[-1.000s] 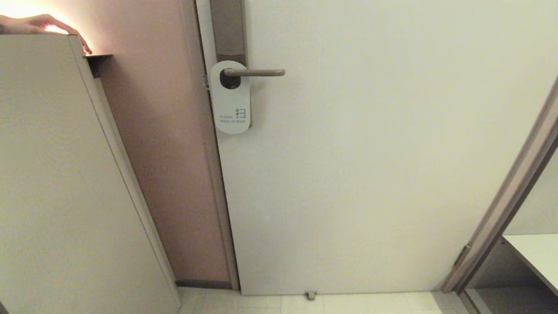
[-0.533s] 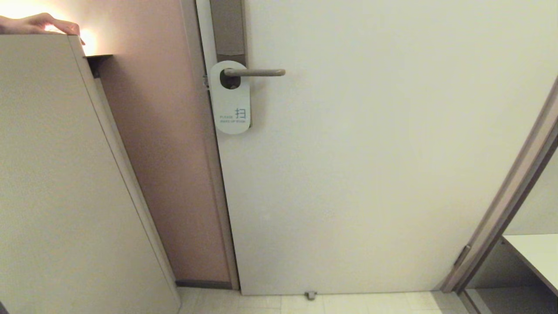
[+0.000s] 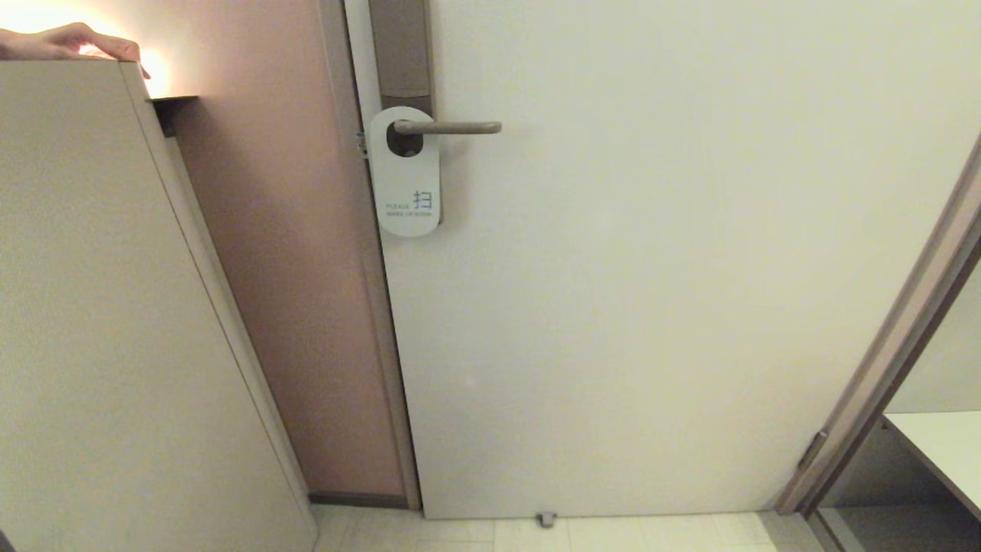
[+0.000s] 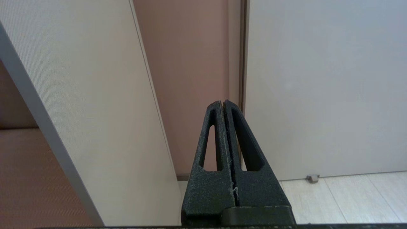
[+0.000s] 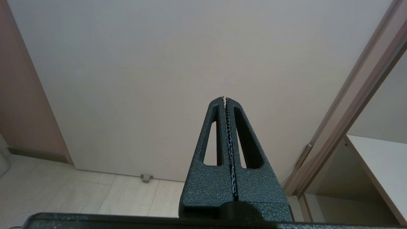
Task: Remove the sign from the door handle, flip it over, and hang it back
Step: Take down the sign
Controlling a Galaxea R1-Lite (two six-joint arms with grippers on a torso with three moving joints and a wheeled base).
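White sign (image 3: pixel 405 184), blue text; taupe door handle (image 3: pixel 452 127)

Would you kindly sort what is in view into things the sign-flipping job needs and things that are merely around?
Job:
- sign, white side out, hanging on the handle
- handle
- left gripper, shut, well above the floor
- right gripper, shut, well above the floor

Merely around:
- person's hand on the cabinet
- door stop
- shelf

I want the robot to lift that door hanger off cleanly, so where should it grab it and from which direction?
Probably the lower rounded end of the sign, pinching its side edges from in front. It hangs flat against the door, its hole around the door handle, so the bottom is freest. Then slide it toward the lever's rounded free end.
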